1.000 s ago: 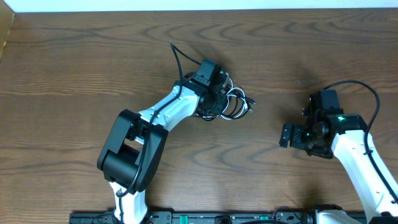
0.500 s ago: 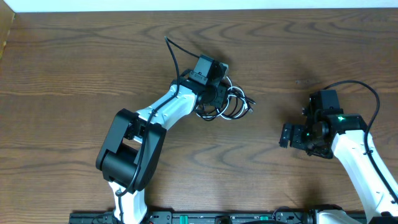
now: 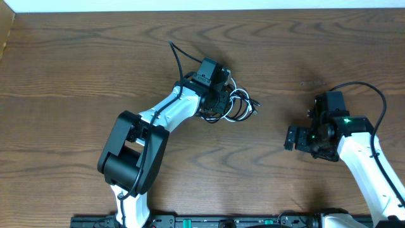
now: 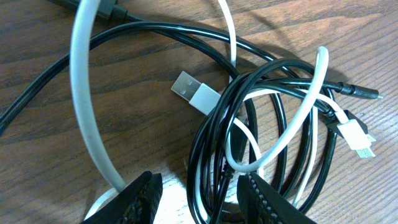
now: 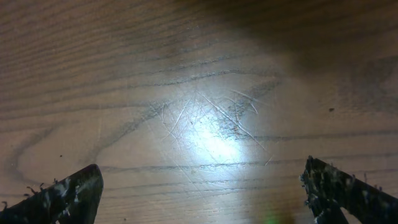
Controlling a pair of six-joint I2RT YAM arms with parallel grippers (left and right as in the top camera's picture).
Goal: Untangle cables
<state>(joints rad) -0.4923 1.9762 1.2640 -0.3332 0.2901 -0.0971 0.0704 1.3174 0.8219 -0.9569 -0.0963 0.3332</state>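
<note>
Dark wood-grained table (image 3: 76,76) filled the overhead view, and we saw both arms reaching over it. The left arm (image 3: 164,117) stretched toward the middle; the right arm (image 3: 361,152) was bent near the right edge, well apart from the work.

We found the right gripper (image 5: 200,169) spread wide over bare wood, touching nothing. The left gripper (image 4: 199,180) was down at the cables (image 3: 242,105) — its jaws partly spread, straddling several black loops without closing on them.

The cables lay in one tangled heap near the table's centre, just beside the left gripper's far side. From the left wrist we made out black cables (image 4: 211,124) coiled in overlapping rings, with a white cable (image 4: 84,106) arcing around their left side and another white strand threaded through the rings.

A white USB plug (image 4: 194,92) rested on the wood against the black coil — a smaller white plug (image 4: 357,138) and a slim black plug (image 4: 357,92) stuck out at the right.
</note>
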